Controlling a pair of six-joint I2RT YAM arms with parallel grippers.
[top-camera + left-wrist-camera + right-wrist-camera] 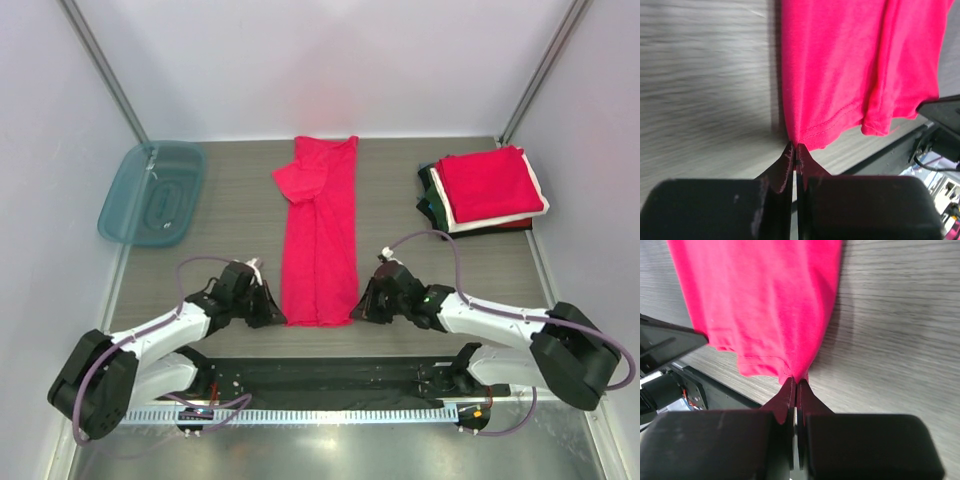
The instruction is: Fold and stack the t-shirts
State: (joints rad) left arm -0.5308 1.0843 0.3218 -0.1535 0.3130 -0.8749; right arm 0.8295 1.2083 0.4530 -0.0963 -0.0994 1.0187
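2 grippers pinch the near corners of a red shirt (320, 235) lying as a long strip mid-table.
The left gripper (795, 150) is closed on the hem's left corner and the right gripper (796, 385) is closed on its right corner, both at the strip's near end. The collar end points to the far edge. A stack (487, 190) of folded shirts, red on top, sits far right on the table (230, 230). A teal tray (122, 200) lies far left.
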